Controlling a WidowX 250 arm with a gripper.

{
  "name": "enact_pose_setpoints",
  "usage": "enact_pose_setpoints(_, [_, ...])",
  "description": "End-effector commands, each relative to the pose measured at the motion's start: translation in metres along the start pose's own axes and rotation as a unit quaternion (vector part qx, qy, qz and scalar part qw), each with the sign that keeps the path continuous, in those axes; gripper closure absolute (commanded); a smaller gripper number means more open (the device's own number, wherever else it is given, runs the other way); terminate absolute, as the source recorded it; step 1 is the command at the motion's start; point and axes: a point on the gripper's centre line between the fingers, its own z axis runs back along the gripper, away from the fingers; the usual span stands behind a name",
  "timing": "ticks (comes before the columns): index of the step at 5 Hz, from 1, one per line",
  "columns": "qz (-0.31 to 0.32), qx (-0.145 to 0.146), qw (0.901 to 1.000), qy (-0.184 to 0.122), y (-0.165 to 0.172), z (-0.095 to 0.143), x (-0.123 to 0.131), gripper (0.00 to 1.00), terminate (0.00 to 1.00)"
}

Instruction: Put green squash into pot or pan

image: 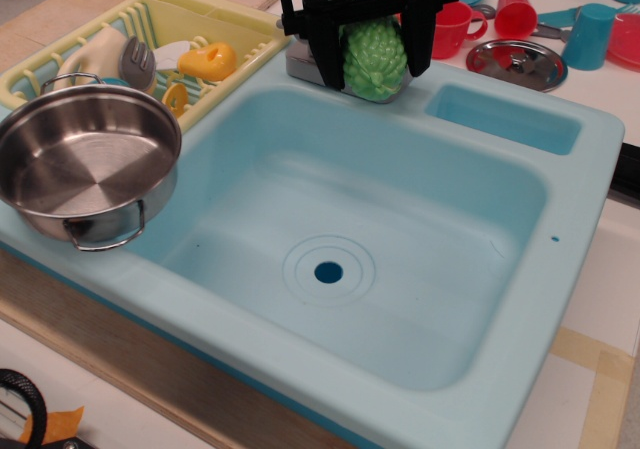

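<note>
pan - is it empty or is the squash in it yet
Empty. The pan shows only its bare steel bottom; the squash is between the gripper fingers at the sink's back edge.

Gripper [372,57] body cut off by top edge, arm unseen. Its black fingers cover both sides of the green squash [375,59]. Grey faucet base [300,61] mostly hidden behind them. Red cups [455,24] partly blocked. Blue cup [592,34] cropped at top right. Black cable [20,404] cut at bottom left.
</note>
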Motion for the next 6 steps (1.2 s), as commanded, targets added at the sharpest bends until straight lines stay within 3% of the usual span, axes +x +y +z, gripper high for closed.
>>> enact_pose_setpoints(1, [0.018, -0.002, 0.9984, -0.053, 0.001, 0.04, -0.029, 1.0, 0.0])
enact_pose_setpoints(2, [0.072, -0.011, 0.9955, -0.061, 0.018, 0.046, -0.043, 1.0, 0.0])
enact_pose_setpoints(3, [0.129, -0.043, 0.9876, -0.078, 0.041, 0.055, -0.051, 1.0, 0.0])
enact_pose_setpoints(4, [0.193, -0.079, 0.9713, -0.113, 0.066, 0.063, -0.062, 1.0, 0.0])
enact_pose_setpoints(5, [0.239, -0.096, 0.9563, -0.139, 0.092, 0.075, -0.073, 1.0, 0.0])
enact_pose_setpoints(6, [0.273, -0.095, 0.9473, -0.139, 0.114, 0.079, -0.08, 1.0, 0.0])
